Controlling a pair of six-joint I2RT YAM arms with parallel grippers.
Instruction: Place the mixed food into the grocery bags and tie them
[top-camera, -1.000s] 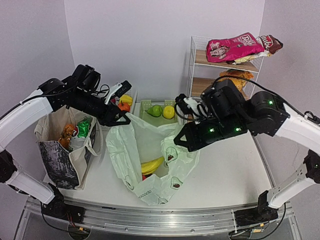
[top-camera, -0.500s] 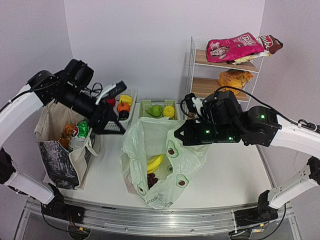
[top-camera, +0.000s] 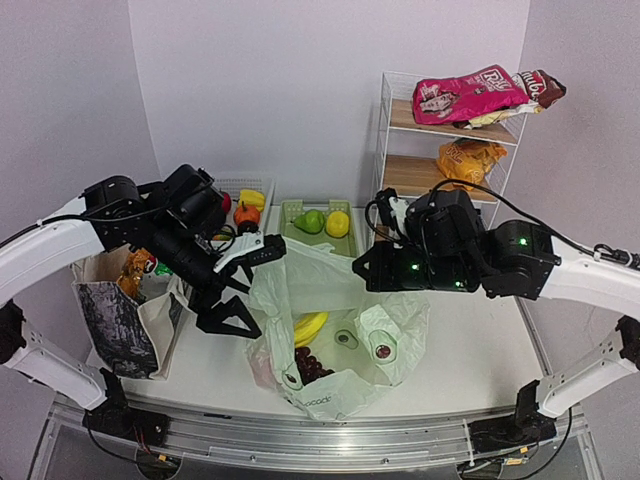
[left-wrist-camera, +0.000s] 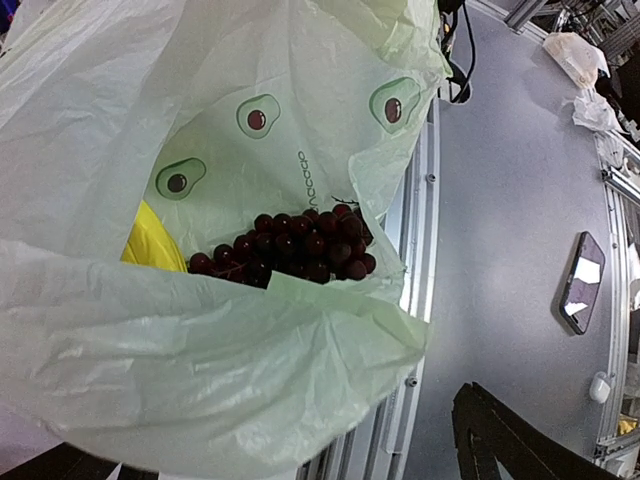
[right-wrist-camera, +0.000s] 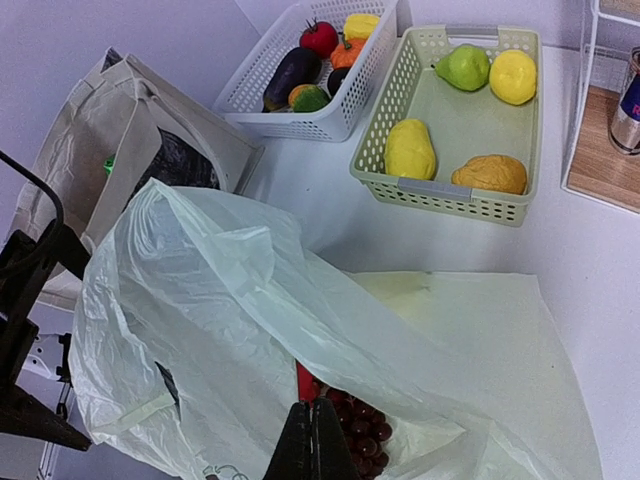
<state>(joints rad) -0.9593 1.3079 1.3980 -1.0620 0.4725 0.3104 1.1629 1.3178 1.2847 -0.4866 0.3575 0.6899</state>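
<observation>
On the table (top-camera: 470, 350), the avocado-print plastic bag (top-camera: 372, 345) lies with its long axis running from the near edge toward the back and its mouth open upward between the two arms. Its film hides most of the banana (top-camera: 308, 327), while the dark grapes (top-camera: 310, 366) show through the opening. The left gripper (top-camera: 240, 287) is angled down beside the mouth, jaws wide apart; contact with the film cannot be told. The right gripper (right-wrist-camera: 307, 430) reaches in from the right, fingers pressed together on the bag's raised rim. The canvas tote (top-camera: 115, 310) stands upright at left.
</observation>
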